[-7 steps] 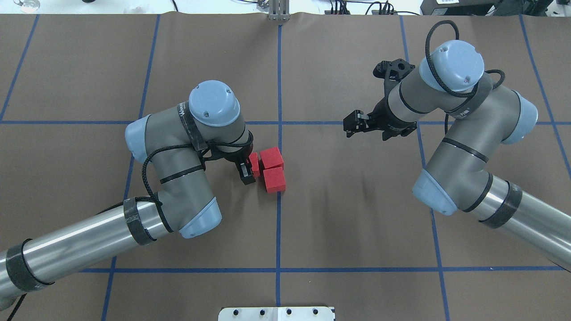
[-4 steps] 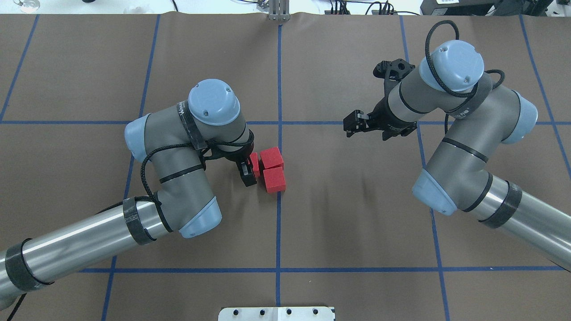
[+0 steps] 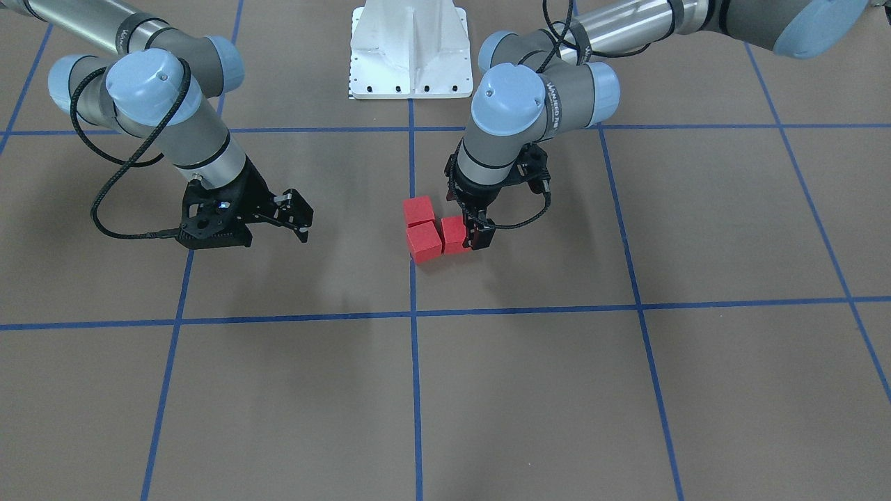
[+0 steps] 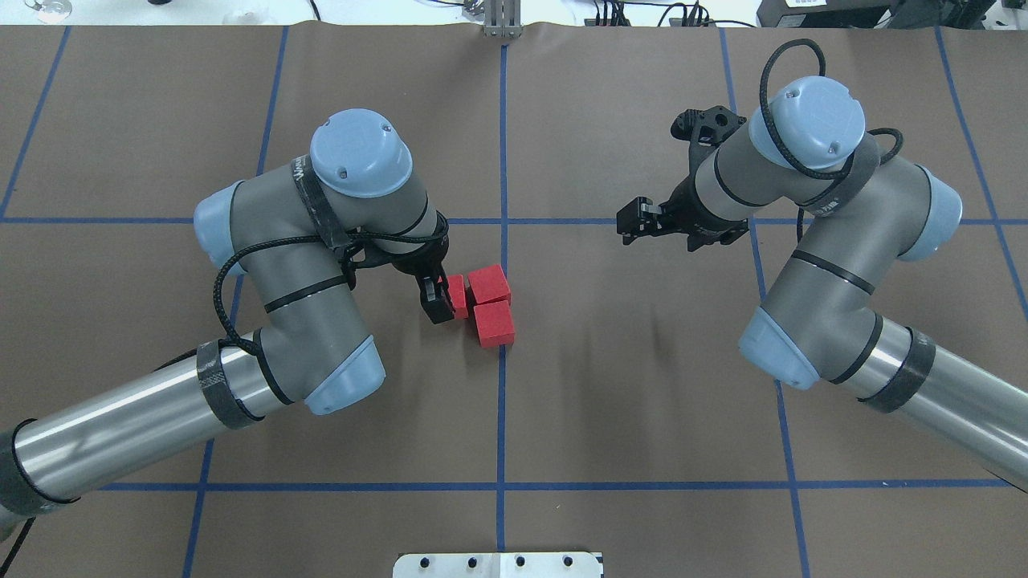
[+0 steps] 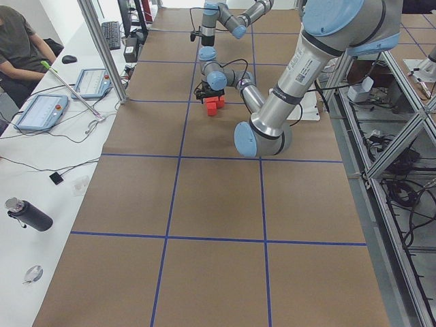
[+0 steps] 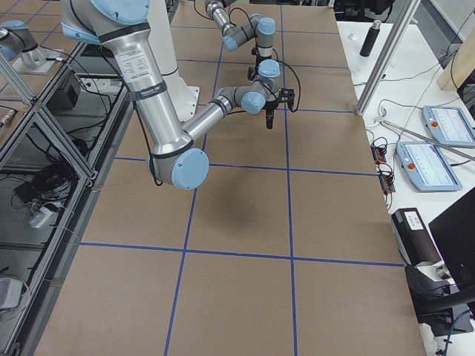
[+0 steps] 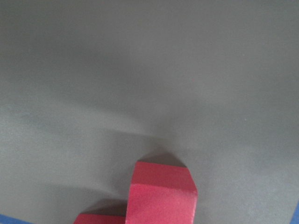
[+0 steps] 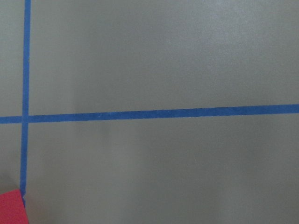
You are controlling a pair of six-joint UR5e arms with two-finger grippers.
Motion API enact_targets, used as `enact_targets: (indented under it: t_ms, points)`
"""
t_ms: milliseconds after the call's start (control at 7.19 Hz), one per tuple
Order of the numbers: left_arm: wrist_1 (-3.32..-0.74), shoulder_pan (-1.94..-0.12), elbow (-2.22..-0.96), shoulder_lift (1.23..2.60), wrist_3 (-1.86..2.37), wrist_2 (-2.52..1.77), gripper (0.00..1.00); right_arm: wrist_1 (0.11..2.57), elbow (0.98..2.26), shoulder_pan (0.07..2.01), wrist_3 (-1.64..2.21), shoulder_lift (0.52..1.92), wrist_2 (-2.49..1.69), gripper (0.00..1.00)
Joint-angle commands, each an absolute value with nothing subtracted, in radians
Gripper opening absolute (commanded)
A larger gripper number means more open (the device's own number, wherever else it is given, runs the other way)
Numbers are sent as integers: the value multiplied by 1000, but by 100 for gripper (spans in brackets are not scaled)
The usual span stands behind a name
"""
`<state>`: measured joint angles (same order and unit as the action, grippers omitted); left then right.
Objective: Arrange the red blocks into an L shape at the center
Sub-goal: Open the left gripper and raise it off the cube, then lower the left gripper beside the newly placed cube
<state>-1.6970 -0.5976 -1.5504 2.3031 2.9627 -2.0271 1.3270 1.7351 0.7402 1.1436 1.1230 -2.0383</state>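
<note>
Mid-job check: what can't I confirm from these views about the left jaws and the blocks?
- Not in doubt: the left gripper is open, not gripping the small matte red cube beside it, though in the overhead and front views, its finger covers part of the cube.
- Left wrist view: red cubes are cut off by the bottom edge, jaws out of frame.
- Exterior left view: cubes too small to judge gaps.

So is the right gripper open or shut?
Open: the right gripper shows its jaws apart with nothing between them, well clear of the red blocks.
</note>
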Motion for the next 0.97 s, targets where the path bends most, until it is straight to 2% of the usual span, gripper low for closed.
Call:
enact_targets:
  t_ms: [0, 139, 278, 556, 835]
  points:
    - [-1692, -577, -1717, 2159, 2653, -2026, 100, 1327, 1735, 741, 1144, 1123, -2037, 99]
    - [-1693, -569, -1824, 2087, 2487, -2022, 100, 1327, 1735, 741, 1144, 1123, -2037, 99]
    - [-1697, -536, -1827, 2076, 2316, -1956, 100, 1327, 1735, 741, 1144, 1123, -2039, 99]
    - [-1687, -425, -1822, 2091, 2295, -1812, 100, 1327, 1735, 741, 1144, 1123, -2037, 99]
    - [-1598, -423, -1824, 2088, 2120, -1813, 100, 1327, 1736, 741, 1144, 1123, -2037, 99]
